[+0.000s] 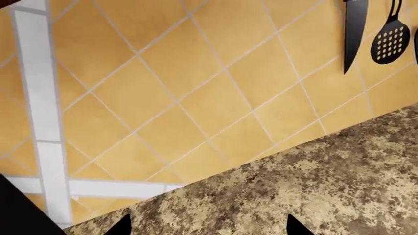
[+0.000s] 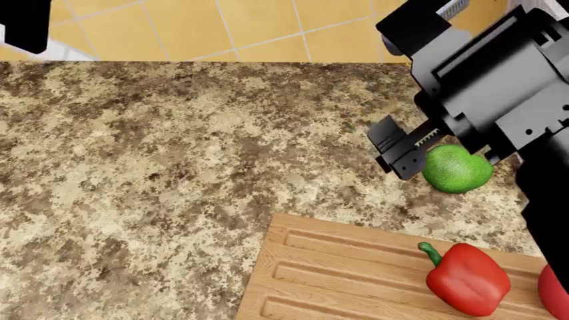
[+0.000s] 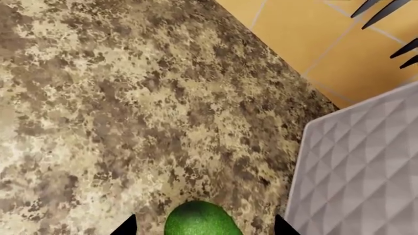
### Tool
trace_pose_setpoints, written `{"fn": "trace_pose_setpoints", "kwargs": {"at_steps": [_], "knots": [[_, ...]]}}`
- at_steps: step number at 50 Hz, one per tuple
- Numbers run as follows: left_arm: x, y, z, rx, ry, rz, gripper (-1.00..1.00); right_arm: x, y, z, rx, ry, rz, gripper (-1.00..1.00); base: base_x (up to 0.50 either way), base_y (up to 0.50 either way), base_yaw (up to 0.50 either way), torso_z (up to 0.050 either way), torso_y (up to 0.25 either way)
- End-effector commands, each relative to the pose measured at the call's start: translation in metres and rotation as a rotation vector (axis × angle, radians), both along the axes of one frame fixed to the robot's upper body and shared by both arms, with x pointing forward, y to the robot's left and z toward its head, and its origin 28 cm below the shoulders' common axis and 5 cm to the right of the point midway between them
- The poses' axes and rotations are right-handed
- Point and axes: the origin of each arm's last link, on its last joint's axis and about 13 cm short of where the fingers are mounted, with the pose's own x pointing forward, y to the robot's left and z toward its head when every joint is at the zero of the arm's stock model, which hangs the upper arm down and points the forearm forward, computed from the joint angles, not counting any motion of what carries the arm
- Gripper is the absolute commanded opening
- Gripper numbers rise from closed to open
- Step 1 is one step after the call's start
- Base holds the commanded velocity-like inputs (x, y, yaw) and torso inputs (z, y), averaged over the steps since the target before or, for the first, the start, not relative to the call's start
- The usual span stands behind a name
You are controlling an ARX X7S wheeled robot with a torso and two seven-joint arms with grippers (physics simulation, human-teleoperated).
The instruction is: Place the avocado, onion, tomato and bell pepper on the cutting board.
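Head view: table point(image 2: 160, 167) held cutting board point(image 2: 356, 280) near its front edge, avocado point(image 2: 457, 169) just beyond it. Right gripper point(image 3: 203, 226) jaws spread open, straddling avocado. Left gripper far off; jaws apart, empty.

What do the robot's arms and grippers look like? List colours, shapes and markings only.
The right arm is matte black and built of blocky, angular housings with recessed panels and grooves. The right gripper has flat black fingers with a toothed rack along one edge. The left gripper shows only as two black pointed fingertips. No cables, labels or markings are visible.
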Motion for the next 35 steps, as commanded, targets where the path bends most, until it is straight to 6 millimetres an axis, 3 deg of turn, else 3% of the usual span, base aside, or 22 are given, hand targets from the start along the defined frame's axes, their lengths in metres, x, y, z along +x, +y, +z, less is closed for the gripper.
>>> {"fn": "trace_pose_setpoints", "kwargs": {"at_steps": [1,35], "knots": [[-0.001,0.002,0.0,-0.003,-0.001,0.007,1.0,0.004,-0.004,-0.01,0.002,0.023,-0.022,1.0,0.0,0.0,0.0,0.0,0.0],[-0.004,0.003,0.006,0.004,-0.013,0.007,1.0,0.016,-0.015,-0.055,0.028,0.1,-0.096,1.0,0.0,0.0,0.0,0.0,0.0]]}}
